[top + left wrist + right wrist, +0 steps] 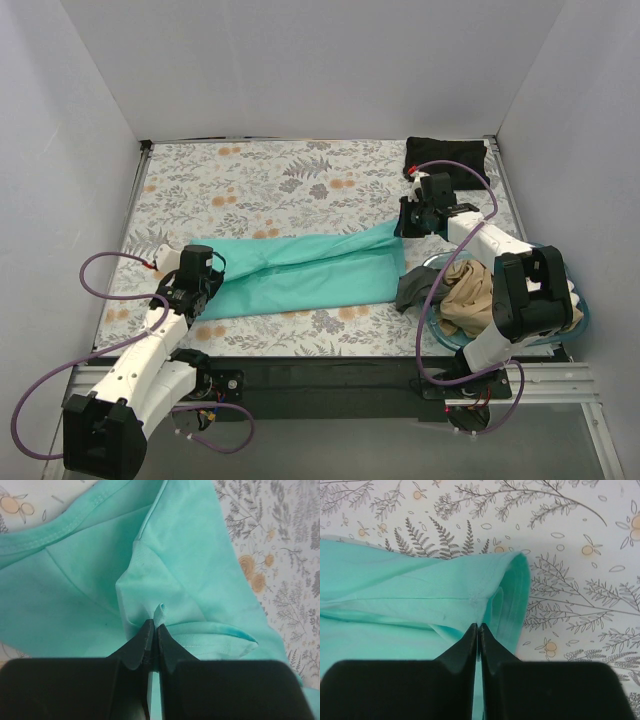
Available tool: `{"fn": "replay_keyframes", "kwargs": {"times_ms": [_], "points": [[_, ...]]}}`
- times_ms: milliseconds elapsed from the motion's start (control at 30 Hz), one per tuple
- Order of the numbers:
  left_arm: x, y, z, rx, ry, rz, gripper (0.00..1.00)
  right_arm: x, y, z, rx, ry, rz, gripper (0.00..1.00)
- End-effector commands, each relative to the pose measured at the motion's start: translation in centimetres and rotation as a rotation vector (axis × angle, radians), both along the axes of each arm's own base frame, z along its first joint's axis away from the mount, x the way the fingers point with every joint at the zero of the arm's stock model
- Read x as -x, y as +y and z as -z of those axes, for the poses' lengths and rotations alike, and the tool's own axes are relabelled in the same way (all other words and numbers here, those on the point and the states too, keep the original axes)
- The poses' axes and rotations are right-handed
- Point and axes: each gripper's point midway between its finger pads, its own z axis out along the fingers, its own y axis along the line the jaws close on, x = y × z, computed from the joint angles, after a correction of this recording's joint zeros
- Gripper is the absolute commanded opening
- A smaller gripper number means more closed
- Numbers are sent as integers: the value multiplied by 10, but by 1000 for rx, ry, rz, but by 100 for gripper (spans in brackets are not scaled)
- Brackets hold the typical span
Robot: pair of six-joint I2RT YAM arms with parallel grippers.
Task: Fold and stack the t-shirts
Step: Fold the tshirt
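Mid-fold: teal shirt [300,275] lies stretched out just left of the basket [447,340], my left gripper [152,625] and right gripper [478,627] each clamped tight on an end. Next, probably let go of both ends.

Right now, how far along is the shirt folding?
Looks done: the black t-shirt lies folded at the far right corner. In hand: the left gripper and right gripper each pinch an end of the teal t-shirt, stretched into a long strip. Left: finishing that fold, plus the tan shirt and dark grey shirt at the basket.
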Motion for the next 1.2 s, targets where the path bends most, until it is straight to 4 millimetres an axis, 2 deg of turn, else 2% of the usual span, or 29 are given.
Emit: {"fn": "replay_keyframes", "kwargs": {"times_ms": [0, 67, 133, 167, 200, 233, 267, 300, 367, 400, 433, 633, 667, 733, 767, 867, 967, 1000, 1100, 1133, 1167], "points": [[17, -2, 13, 41, 61, -30, 0, 0, -10, 6, 38, -10, 49, 15], [23, -4, 17, 64, 79, -35, 4, 3, -19, 9, 66, -7, 86, 24], [32, -7, 21, 88, 98, -26, 14, 3, -26, 3, 91, -30, 115, 37], [36, -12, 23, 112, 109, -11, 17, 5, -28, 3, 98, -30, 121, 40], [42, -14, 28, 129, 124, -1, 30, 4, -30, -5, 99, -56, 129, 43], [42, -18, 24, 147, 102, 11, 40, 4, -30, -9, 96, -66, 131, 52], [44, -21, 23, 165, 101, 24, 42, 4, -29, -14, 91, -77, 130, 57], [47, -22, 22, 173, 97, 29, 48, 4, -27, -23, 73, -98, 123, 60], [46, -23, 11, 191, 50, 32, 59, 4, -23, -33, 45, -115, 109, 79], [47, -24, 9, 199, 42, 35, 65, 4, -16, -42, 11, -129, 84, 98], [45, -26, 2, 209, 21, 42, 77, 5, -12, -45, -5, -131, 68, 98], [31, -31, -41, 217, -57, 77, 81, 6, 17, -63, -138, -130, -33, 98], [26, -31, -55, 209, -83, 86, 82, 5, 22, -63, -157, -123, -47, 98], [22, -30, -61, 198, -76, 75, 82, 3, 31, -69, -193, -129, -78, 98], [17, -30, -73, 195, -101, 80, 82, 3, 38, -65, -198, -116, -94, 98], [9, -28, -85, 173, -125, 86, 82, 1, 56, -63, -215, -102, -140, 98], [3, -28, -85, 145, -107, 94, 83, -4, 69, -59, -218, -91, -172, 98], [1, -28, -83, 131, -99, 105, 85, -4, 74, -50, -219, -64, -184, 98], [-7, -38, -64, 143, -50, 151, 86, -5, 85, -32, -224, -13, -211, 98], [-6, -43, -45, 150, 4, 170, 87, -4, 88, -28, -225, 3, -218, 98], [-7, -50, -37, 175, 25, 194, 88, 0, 94, -19, -228, 29, -232, 98]]}}
